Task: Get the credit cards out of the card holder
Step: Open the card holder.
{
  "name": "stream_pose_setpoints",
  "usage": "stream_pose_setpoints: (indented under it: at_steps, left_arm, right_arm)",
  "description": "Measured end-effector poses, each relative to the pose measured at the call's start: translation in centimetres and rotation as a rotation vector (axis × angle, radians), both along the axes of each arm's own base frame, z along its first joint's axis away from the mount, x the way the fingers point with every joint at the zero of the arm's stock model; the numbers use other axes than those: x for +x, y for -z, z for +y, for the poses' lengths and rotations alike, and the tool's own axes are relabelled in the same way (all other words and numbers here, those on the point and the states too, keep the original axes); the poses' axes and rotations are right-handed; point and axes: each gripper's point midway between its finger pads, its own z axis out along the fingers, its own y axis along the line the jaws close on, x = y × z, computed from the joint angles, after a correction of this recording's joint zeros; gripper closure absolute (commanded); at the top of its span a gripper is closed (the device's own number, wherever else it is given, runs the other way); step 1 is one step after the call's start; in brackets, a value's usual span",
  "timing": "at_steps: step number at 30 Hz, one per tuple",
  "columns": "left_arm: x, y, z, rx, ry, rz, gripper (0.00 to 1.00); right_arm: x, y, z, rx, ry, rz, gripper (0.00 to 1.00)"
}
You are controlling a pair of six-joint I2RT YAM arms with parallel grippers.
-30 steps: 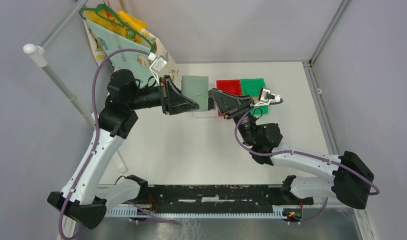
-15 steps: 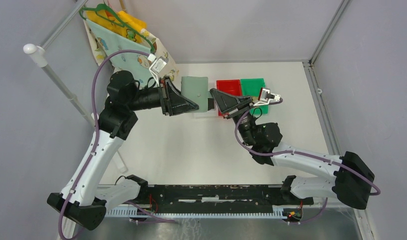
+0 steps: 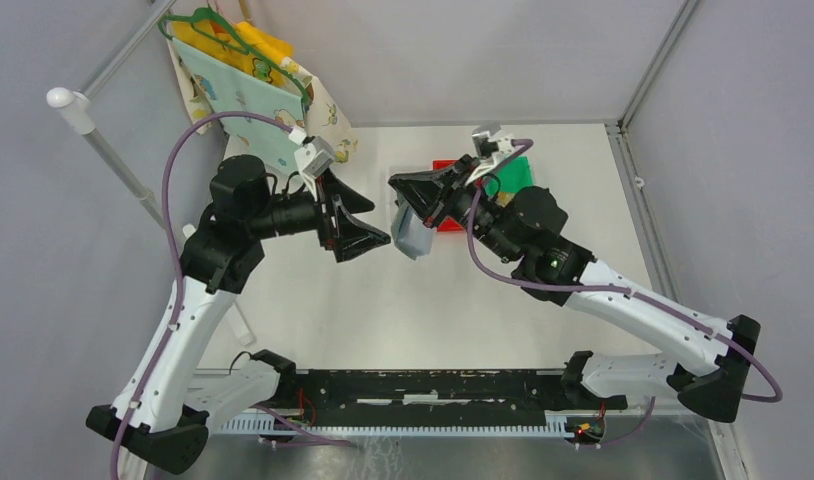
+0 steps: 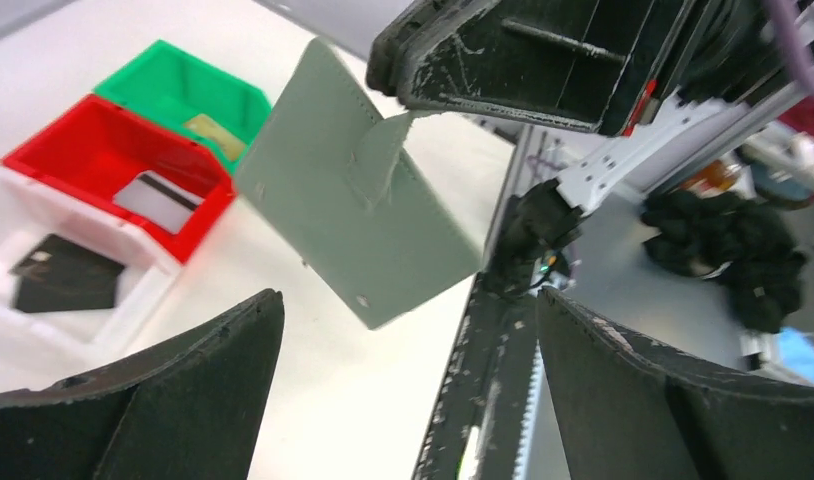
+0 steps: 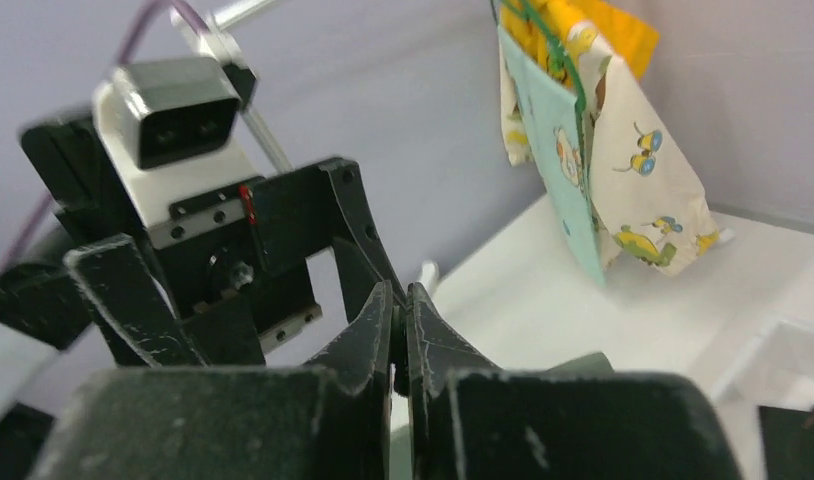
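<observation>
The grey-green card holder (image 3: 415,232) hangs tilted in the air above the table. My right gripper (image 3: 396,190) is shut on a small tab on its face. In the left wrist view the card holder (image 4: 358,205) dangles from those black jaws. My left gripper (image 4: 408,300) stands wide open just left of and below it, with nothing between its fingers; the left gripper (image 3: 378,225) does not touch the holder. A grey credit card (image 4: 158,196) with a dark stripe lies in the red bin (image 4: 78,150). A tan card (image 4: 213,128) lies in the green bin (image 4: 233,95).
A white tray (image 4: 133,300) next to the red bin holds a flat black object (image 4: 63,280). Printed cloth on a green hanger (image 3: 248,80) hangs at the back left beside a white pole (image 3: 113,150). A black rail (image 3: 423,385) runs along the near table edge.
My right gripper has shut on the card holder and taken it over from my left gripper in the air. My left gripper has let go, opened wide and drawn back.
</observation>
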Motion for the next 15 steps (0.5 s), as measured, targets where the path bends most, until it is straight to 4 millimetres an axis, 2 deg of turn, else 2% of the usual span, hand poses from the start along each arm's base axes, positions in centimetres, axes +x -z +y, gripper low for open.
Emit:
stream_pose_setpoints:
  at_steps: [4, 9, 11, 15]
  left_arm:
    - [-0.6, 1.2, 0.9, 0.075, 0.016, -0.126, 0.0]
    - [-1.3, 4.3, 1.6, 0.15, 0.055, -0.191, 0.01]
    - [-1.4, 5.7, 1.8, 0.177, 0.067, -0.198, 0.03]
    - [-1.4, 8.1, 2.1, 0.23, 0.081, -0.204, 0.11]
  right_arm:
    - [-0.5, 1.6, 1.8, -0.197, -0.078, -0.024, 1.0]
    - [-1.2, 6.3, 3.5, -0.413, -0.185, 0.016, 1.0]
    - [-1.5, 8.0, 3.8, -0.465, -0.22, 0.039, 1.0]
    - [-2.5, 9.3, 4.2, -0.498, -0.284, 0.056, 1.0]
